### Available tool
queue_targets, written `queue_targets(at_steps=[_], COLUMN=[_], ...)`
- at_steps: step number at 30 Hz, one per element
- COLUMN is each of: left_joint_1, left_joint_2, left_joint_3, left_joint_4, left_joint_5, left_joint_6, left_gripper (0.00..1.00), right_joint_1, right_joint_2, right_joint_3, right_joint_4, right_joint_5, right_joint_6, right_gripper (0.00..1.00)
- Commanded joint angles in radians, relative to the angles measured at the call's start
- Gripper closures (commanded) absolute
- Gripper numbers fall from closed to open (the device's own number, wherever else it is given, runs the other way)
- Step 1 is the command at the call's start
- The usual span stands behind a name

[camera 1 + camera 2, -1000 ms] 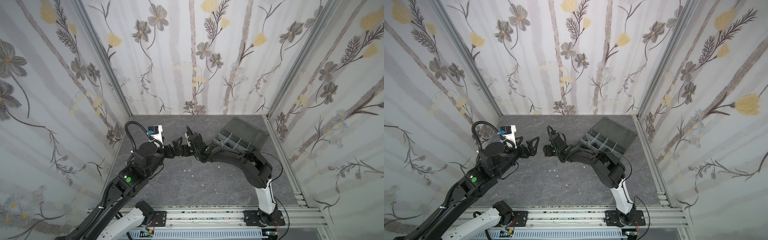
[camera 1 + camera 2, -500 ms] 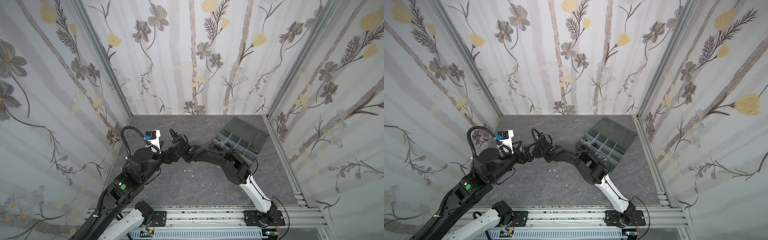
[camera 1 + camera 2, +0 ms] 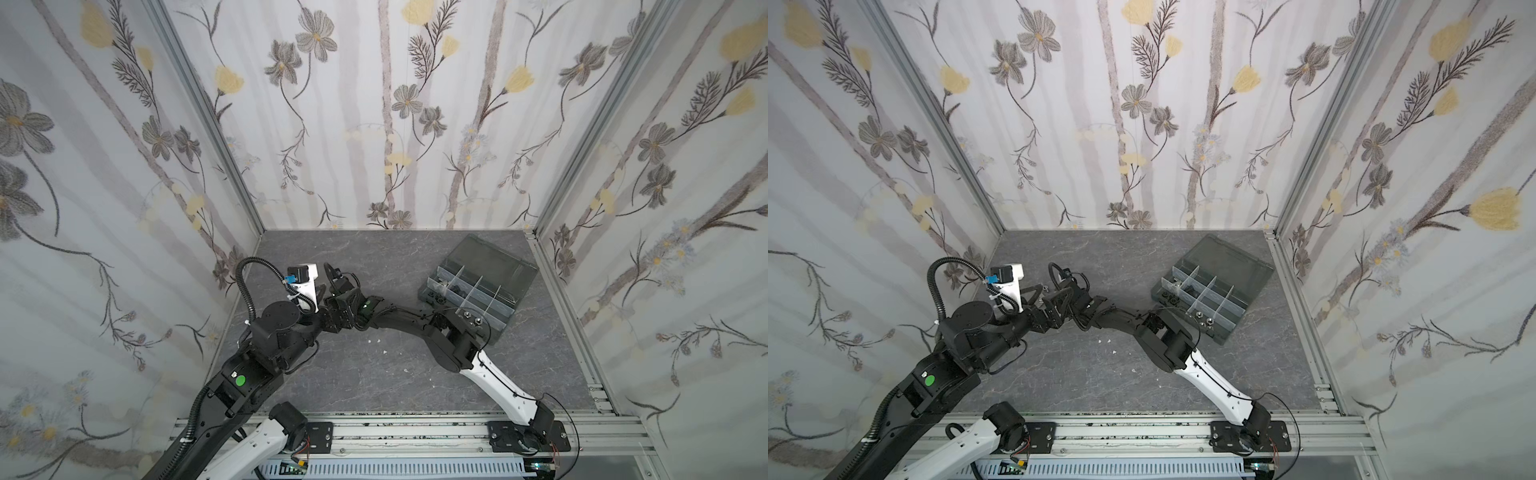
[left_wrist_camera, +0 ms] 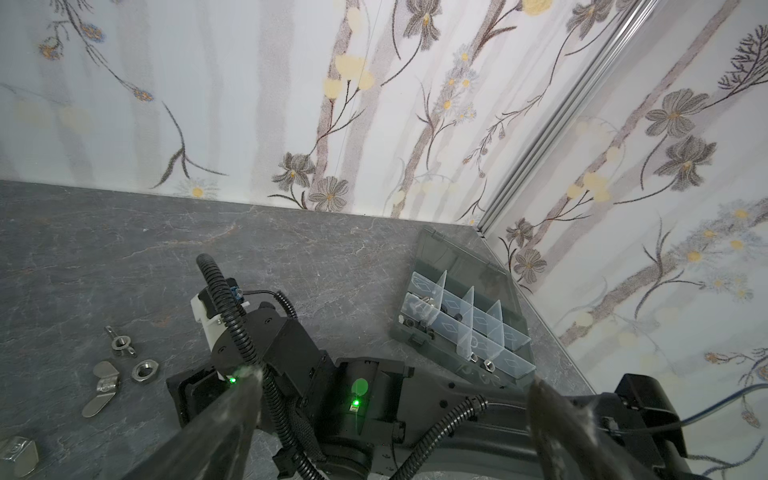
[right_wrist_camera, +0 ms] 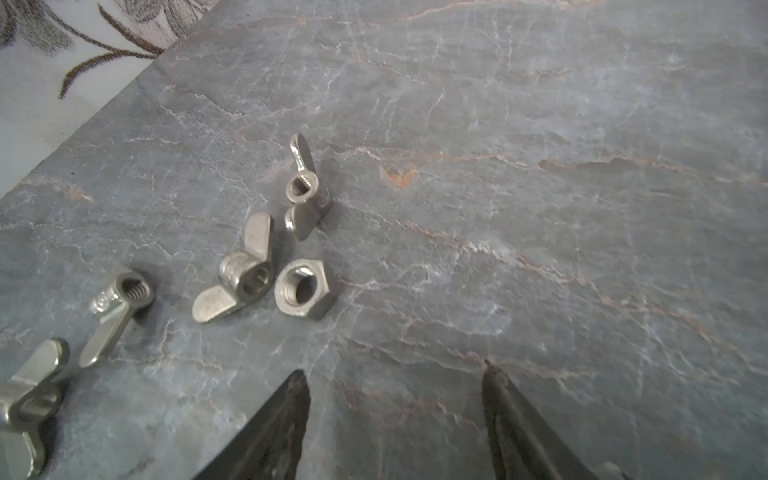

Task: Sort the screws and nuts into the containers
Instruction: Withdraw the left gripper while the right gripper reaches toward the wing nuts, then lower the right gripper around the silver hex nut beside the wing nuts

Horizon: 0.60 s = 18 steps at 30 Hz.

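Note:
A silver hex nut (image 5: 303, 289) lies on the grey table among several silver wing nuts (image 5: 239, 274), close to the left wall. My right gripper (image 5: 392, 374) hovers just short of them, open, with only bare table between its fingers. The same hex nut (image 4: 145, 370) shows in the left wrist view. My left gripper (image 4: 392, 386) is open wide above the right arm, holding nothing. The containers are one dark organizer box (image 3: 478, 286) (image 3: 1212, 286) at the back right, lid open. Two silver nuts (image 4: 480, 360) sit in an end compartment. Other small pieces lie in further compartments; I cannot tell whether they are screws.
The flowered left wall (image 5: 50, 83) stands right behind the nuts. The right arm (image 3: 407, 320) stretches across the middle of the table, crossing under the left wrist. A few white specks (image 3: 376, 340) lie near the centre. An aluminium rail (image 3: 395, 428) runs along the front edge.
My right arm has reached leftward from the table's middle to the nuts by the left wall, its jaws narrowing a little. The left arm has drawn back slightly.

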Motion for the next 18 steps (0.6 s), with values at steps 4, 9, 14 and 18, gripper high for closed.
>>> queue_targets(at_steps=[4, 9, 14, 18], left_joint_1=[0.001, 0.000, 0.001, 0.001], left_joint_2=[-0.011, -0.013, -0.024, -0.037], left_joint_3=[0.026, 0.028, 0.030, 0.029], left_joint_4=[-0.007, -0.011, -0.025, -0.035], left_joint_5=[0.003, 0.007, 0.009, 0.006], left_joint_6=[-0.011, -0.011, -0.012, -0.013], left_gripper=[0.00, 0.00, 0.00, 0.00], right_joint_1=[0.004, 0.009, 0.024, 0.036], right_joint_2=[0.036, 0.075, 0.120, 0.136], right_joint_3=[0.031, 0.091, 0.137, 0.138], right_joint_4=[0.067, 0.076, 0.082, 0.099], right_joint_5=[0.016, 0.027, 0.051, 0.087], right_joint_6=[0.021, 0.021, -0.009, -0.032], right_gripper=[0.34, 0.34, 0.34, 0.34])
